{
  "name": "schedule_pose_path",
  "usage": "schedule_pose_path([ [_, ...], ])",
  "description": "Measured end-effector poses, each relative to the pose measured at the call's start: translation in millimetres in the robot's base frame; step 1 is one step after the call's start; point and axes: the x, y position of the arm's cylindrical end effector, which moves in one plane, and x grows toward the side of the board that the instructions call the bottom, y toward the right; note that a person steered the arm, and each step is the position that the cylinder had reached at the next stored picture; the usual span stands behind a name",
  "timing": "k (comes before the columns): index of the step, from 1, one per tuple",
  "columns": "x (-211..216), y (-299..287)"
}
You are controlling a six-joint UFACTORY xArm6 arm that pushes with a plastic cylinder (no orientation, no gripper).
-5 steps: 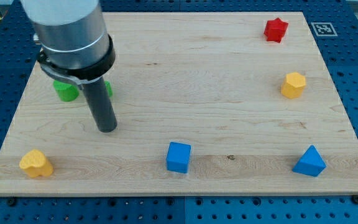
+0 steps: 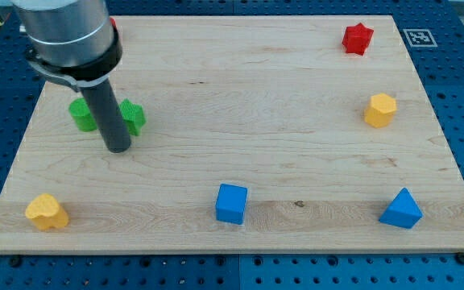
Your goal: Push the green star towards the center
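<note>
Nearest the view's bottom edge, a yellow rounded block is seen at the left, a blue cube near the middle and a blue triangular block at the right, all resting on the pale wooden desk. None of these lies near the work.

Further up, on the view's left, my tip is planted on the desk just below and to the left of the green star-shaped block, with the dark rod rising in front of the star's left part. No gripper is fitted, so nothing is grasped or held; only pushing contact is possible, and whether the rod touches the star cannot be told. This placement is judged to suit a shove towards the view's right, where the centre lies. A second green block, its shape partly hidden, sits just left of the rod.

The star lies flat, well left of centre. No long axis can be made out, and its heading cannot be told.

Farther off, at the right, a yellow hexagonal block and a red star-shaped block are seen.
</note>
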Motion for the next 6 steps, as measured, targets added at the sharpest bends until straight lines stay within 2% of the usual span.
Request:
schedule_pose_path([
  [2,-17.2,-17.2],
  [3,-41.2,-4.9],
  [5,-47.4,82.2],
  [6,-28.8,129.8],
])
